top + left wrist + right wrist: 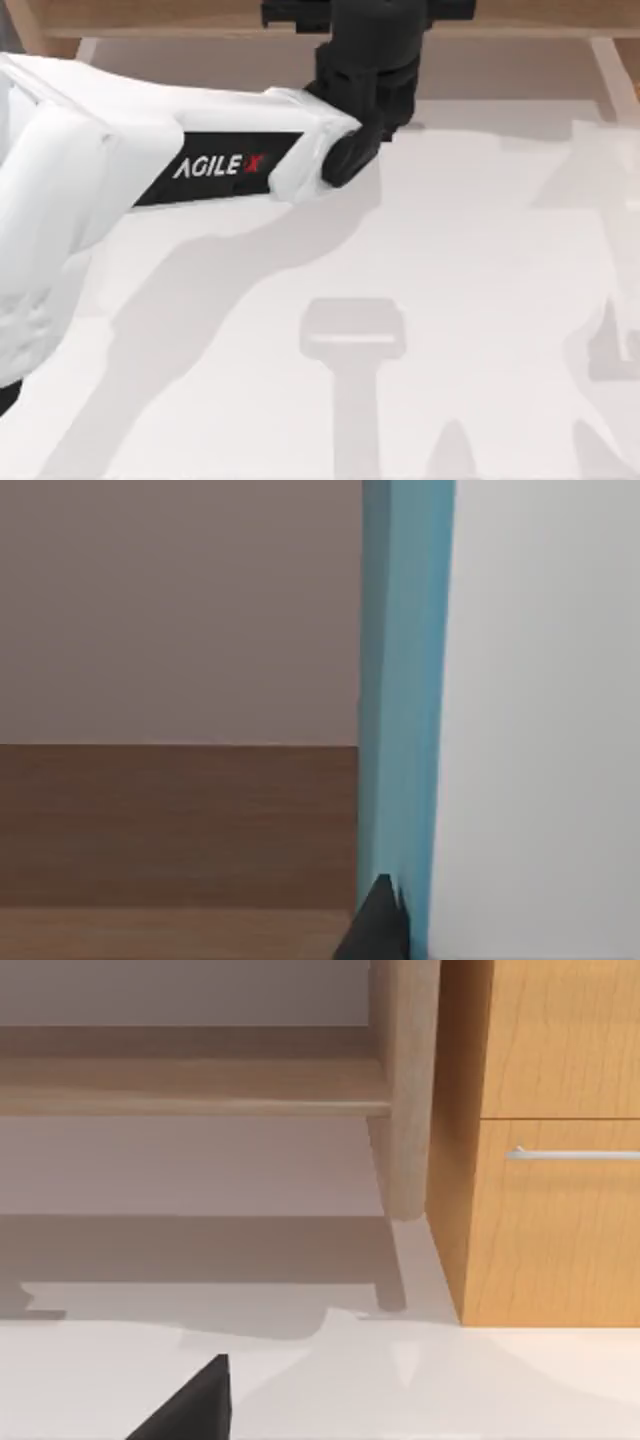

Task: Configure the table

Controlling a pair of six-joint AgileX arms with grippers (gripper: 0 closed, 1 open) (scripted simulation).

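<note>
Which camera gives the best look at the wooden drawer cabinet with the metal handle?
The right wrist view: the drawer cabinet shows its front, the handle and the drawer seam, standing on the table beside a wooden post. The top view has just a wooden ledge; the left wrist view has brown wood, unidentifiable.

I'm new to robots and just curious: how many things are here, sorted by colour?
White: 2, the table and the left arm.
Black: 2, the left tool by the far ledge, the right tool above the table.
Wooden: 2, the ledge and the drawer cabinet.
Blue: 1, an upright panel.
Total: 7.
</note>
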